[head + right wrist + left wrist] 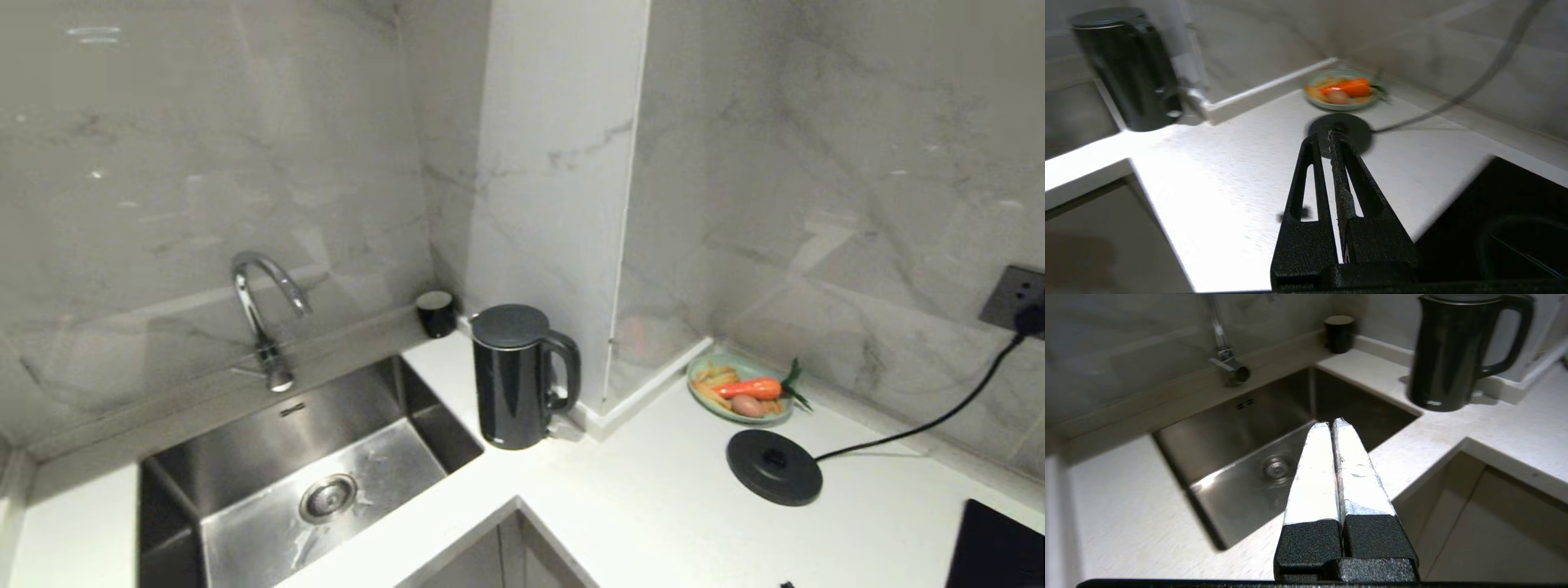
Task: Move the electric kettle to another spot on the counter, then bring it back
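The electric kettle (pixel 517 376) is tall, glossy and black, and stands upright on the white counter (pixel 653 506) at the inner corner, its loop handle turned right. It also shows in the left wrist view as the kettle (pixel 1449 355) and in the right wrist view as the kettle (pixel 1128 67). Neither arm is in the head view. My left gripper (pixel 1331 424) hangs shut and empty above the sink's near edge, well short of the kettle. My right gripper (pixel 1325 136) is shut with nothing in it, over the counter in front of the base disc.
A steel sink (pixel 302 482) with a tap (pixel 265 314) lies left of the kettle. A small black cup (pixel 436 313) stands behind it. The round black base disc (pixel 774 465) with its cord, a plate of vegetables (pixel 741 388) and a black cooktop (pixel 1000 543) are on the right.
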